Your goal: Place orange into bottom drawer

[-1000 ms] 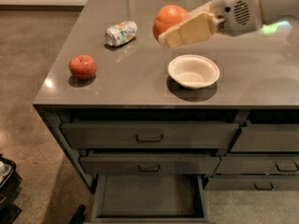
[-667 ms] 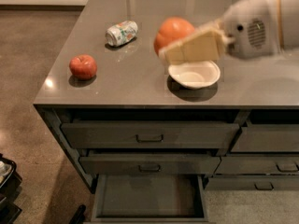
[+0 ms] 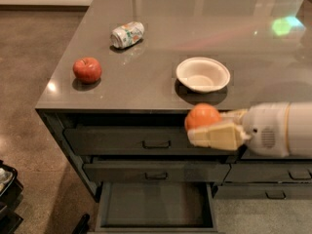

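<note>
The orange (image 3: 202,116) is held in my gripper (image 3: 207,128), whose cream fingers (image 3: 214,136) are shut around it. The gripper reaches in from the right, in front of the counter's front edge, level with the top left drawer. The bottom drawer (image 3: 156,206) of the left stack is pulled open below and a little left of the orange. Its flat grey floor shows nothing in it.
On the grey counter (image 3: 146,82) stand a white bowl (image 3: 203,74), a red apple (image 3: 87,69) at the left and a crushed can (image 3: 127,34) further back. Two shut handled drawers (image 3: 156,144) sit above the open one. More drawers (image 3: 273,172) lie to the right.
The gripper has carried the orange from above the counter near the bowl forward and down, past the front edge, to hang in front of the drawers.
</note>
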Tool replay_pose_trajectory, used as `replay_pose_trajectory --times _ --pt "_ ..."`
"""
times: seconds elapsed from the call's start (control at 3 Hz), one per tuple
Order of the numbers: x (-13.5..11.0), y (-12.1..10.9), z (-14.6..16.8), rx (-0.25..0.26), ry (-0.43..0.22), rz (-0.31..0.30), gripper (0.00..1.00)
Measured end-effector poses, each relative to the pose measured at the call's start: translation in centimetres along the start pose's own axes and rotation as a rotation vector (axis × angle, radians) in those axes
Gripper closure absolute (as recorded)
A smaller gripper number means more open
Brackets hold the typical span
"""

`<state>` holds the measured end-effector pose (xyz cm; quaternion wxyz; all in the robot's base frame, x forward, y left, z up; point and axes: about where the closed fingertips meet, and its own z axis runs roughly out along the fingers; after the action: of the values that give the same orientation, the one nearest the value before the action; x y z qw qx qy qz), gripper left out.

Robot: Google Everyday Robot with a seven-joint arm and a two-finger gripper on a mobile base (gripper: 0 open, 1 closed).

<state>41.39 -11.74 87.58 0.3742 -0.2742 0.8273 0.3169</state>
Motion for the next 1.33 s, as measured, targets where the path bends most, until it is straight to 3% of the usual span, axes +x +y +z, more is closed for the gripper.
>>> replay_pose_trajectory --times 0.33,0.67,1.0,1.33 --pt "6.5 -3.9 4.2 0.007 -0.015 0.056 1.00" --pt "6.5 -3.8 4.2 0.007 -0.014 0.054 1.00" --pt "9.2 -4.8 4.7 0.029 -0.050 0.126 1.00" --pt "17.1 -7.6 7.1 0.076 -0.094 0.279 1.00"
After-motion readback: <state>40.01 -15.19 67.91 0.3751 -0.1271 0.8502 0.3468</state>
